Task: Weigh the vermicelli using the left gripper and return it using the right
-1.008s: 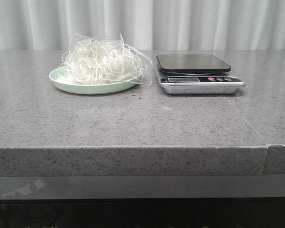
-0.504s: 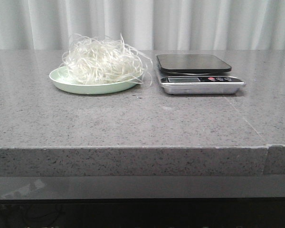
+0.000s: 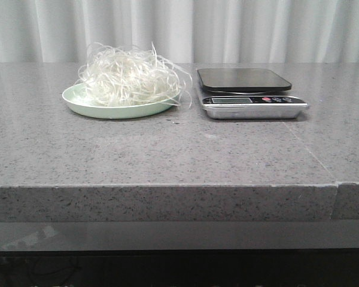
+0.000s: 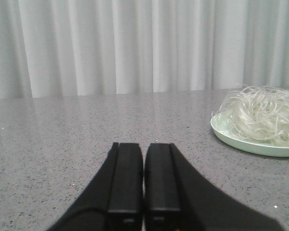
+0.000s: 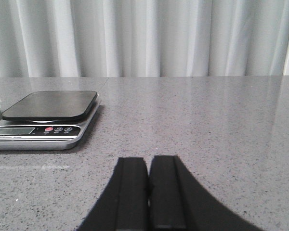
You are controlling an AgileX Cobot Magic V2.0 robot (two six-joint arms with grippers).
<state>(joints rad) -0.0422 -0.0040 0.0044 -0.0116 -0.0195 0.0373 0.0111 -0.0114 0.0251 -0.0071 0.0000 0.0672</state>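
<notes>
The vermicelli [image 3: 128, 76], a fluffy tangle of thin white strands, lies heaped on a pale mint-green plate [image 3: 78, 103] at the back left of the grey table. It also shows in the left wrist view [image 4: 262, 114], on the plate [image 4: 241, 143]. A silver kitchen scale [image 3: 251, 100] with a bare black platform [image 3: 242, 78] stands right of the plate; it also shows in the right wrist view [image 5: 43, 120]. My left gripper [image 4: 144, 147] is shut and empty, low over the table, apart from the plate. My right gripper [image 5: 148, 161] is shut and empty, apart from the scale. Neither gripper shows in the front view.
The grey speckled stone table [image 3: 167, 149] has a front edge near the camera and a seam at the right [image 3: 337, 182]. White curtains [image 3: 179, 30] hang behind the table.
</notes>
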